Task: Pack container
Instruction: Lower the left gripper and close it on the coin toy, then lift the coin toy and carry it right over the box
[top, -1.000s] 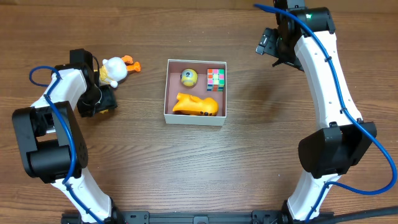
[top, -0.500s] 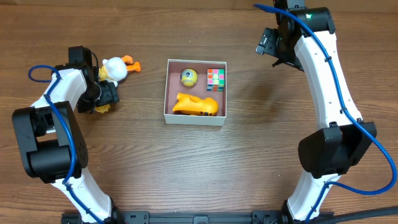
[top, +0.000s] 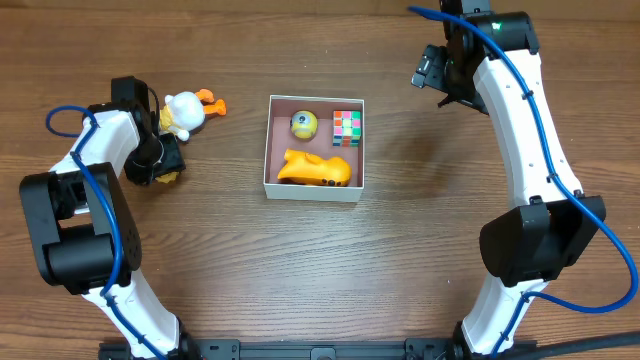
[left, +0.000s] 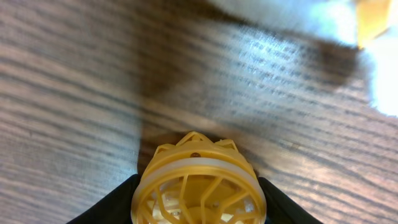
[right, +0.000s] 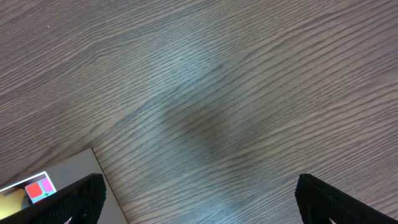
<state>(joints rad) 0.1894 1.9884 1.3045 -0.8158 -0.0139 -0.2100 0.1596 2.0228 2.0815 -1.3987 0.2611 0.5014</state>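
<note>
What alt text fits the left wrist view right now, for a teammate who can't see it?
A yellow lattice toy fills the bottom centre, flanked on both sides by the black fingers of the left claw. Behind it lies the wood-grain table, with a blurred white and orange shape at the upper right.

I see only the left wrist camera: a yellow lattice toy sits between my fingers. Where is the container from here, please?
Observer: The container lies mid-table, to the right of your left hand, which grips the yellow lattice toy.
Operator: Does it hold something already?
Observer: Yes: a yellow ball, a colored cube and an orange toy.
Operator: And the other arm?
Observer: The right hand is open and empty, past the container's far right corner.
</note>
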